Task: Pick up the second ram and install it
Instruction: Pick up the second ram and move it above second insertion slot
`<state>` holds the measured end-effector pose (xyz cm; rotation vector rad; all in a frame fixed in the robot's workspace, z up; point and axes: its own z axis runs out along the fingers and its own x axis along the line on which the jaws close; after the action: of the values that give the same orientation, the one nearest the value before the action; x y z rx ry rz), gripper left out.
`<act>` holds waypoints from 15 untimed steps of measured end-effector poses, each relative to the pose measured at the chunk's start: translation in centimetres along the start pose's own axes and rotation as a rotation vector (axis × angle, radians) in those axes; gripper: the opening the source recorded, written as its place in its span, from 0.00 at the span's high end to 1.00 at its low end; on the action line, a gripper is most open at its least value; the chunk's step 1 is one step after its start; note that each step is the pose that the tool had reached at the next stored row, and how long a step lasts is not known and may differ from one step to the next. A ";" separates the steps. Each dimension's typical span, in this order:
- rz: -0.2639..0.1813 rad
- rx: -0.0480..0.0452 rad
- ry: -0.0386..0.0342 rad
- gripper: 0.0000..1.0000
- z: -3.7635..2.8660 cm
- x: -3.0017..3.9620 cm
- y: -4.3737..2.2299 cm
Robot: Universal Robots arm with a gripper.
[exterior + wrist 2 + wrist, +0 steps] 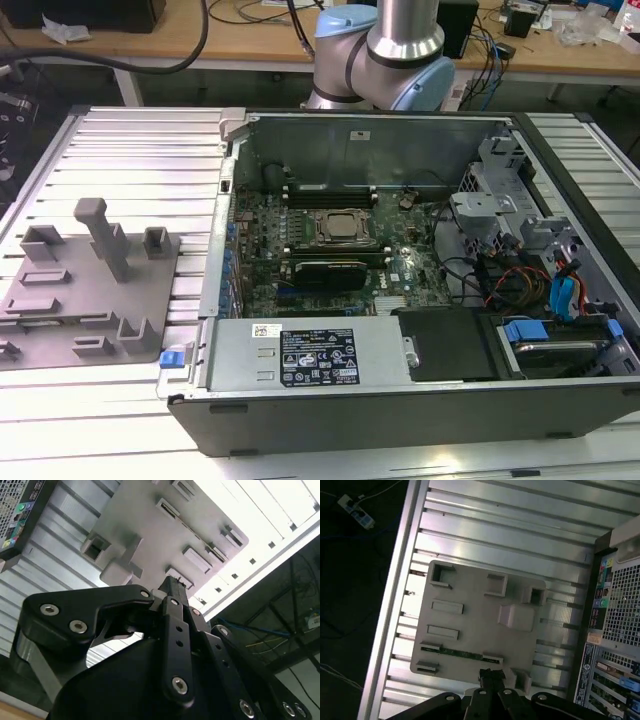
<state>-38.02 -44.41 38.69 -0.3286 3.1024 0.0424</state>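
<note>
1 ram [452,652] sits in a long slot of the grey tray [470,612], which evidently locates it for pickup, with the pincer [490,674] poised near it, jaws closed together and holding nothing.

No readable txt: PSU [240,358] top has a black/white label [318,362] w/ a small white sticker [268,331] just beside it, coloured stickers [601,592] beside a mesh grille [625,607] nr the PSU; print too small.
</note>
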 end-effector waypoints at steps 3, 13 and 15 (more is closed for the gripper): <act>-0.017 0.0033 0.0011 0.89 0.00 0.00 0.00; -0.096 0.0209 0.0073 0.89 0.00 0.00 0.01; -0.111 0.0234 0.0083 0.89 0.00 0.01 0.01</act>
<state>-38.03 -44.40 38.69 -0.5007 3.0840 0.0029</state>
